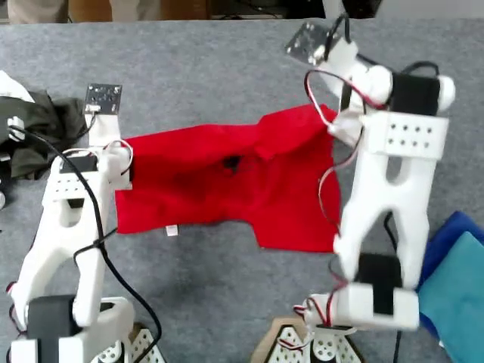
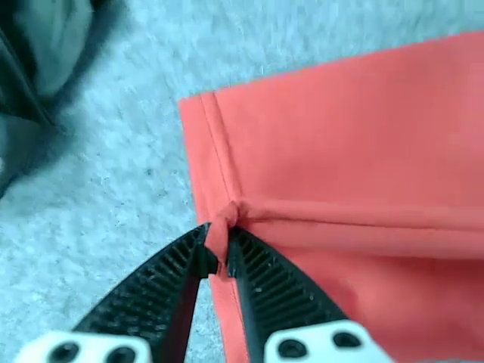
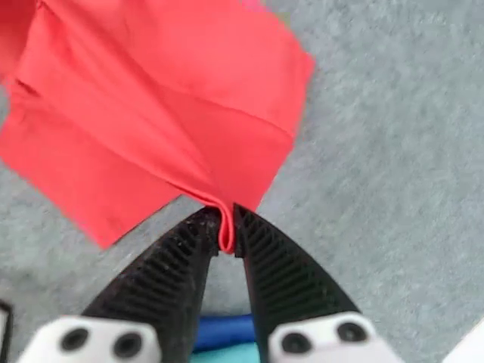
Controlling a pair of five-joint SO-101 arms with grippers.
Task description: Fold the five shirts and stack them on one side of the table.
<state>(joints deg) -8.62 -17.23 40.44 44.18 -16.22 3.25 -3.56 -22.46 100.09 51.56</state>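
Red shirt (image 1: 227, 185) gripped at both ends, mid-fold.

It lies spread across the middle of the grey tabletop (image 1: 227, 302), and I hold it at opposite side edges: my left pincer (image 2: 219, 253) is closed on a seam at the hem, beside the dark heap of clothes (image 1: 38, 132), and my right pincer (image 3: 225, 231) is closed on a pinch of cloth at the far edge. I judge this to be the folding step for this shirt. Next I should lift both ends together, keep the cloth taut, and lay one long edge over the other, then move it toward the blue and teal cloth (image 1: 457, 280), probably the stack.
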